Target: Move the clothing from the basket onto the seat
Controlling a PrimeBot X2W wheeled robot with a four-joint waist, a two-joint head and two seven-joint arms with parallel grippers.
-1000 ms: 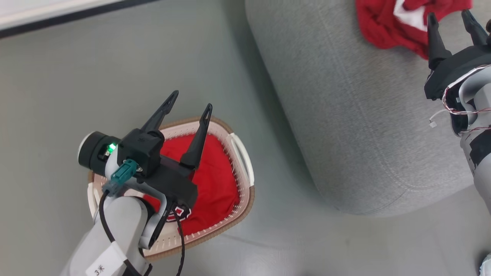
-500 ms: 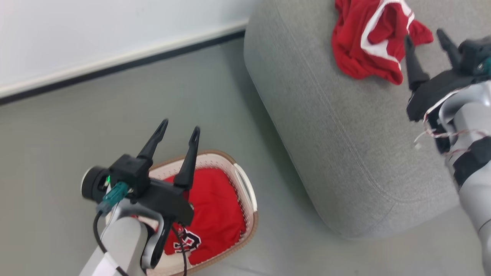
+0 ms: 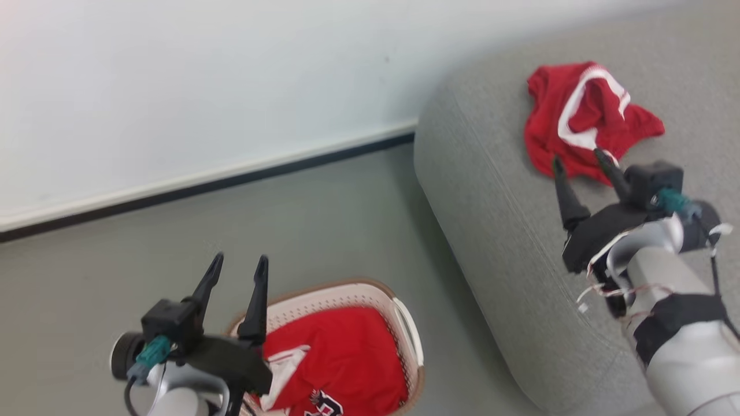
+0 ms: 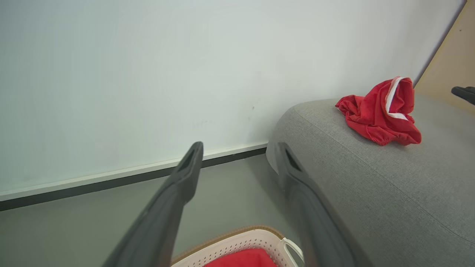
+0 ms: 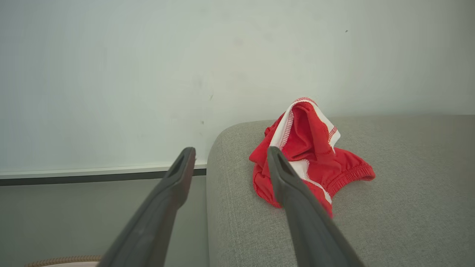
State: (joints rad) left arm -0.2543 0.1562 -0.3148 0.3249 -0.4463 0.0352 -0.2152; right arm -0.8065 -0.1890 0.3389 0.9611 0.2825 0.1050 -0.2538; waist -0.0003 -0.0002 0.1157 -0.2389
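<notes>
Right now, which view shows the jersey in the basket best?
The head view: the jersey lies spread in the basket, lettering partly visible. The left wrist view catches a red sliver of it at its lower edge; the right wrist view catches the basket's brown rim.

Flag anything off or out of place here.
Red-and-white wires hang loose behind the right gripper, one with a free white end: a snag risk, I'd guess. The shorts lie crumpled on the sofa; the jersey is in the basket. Nothing looks spilled or damaged.
</notes>
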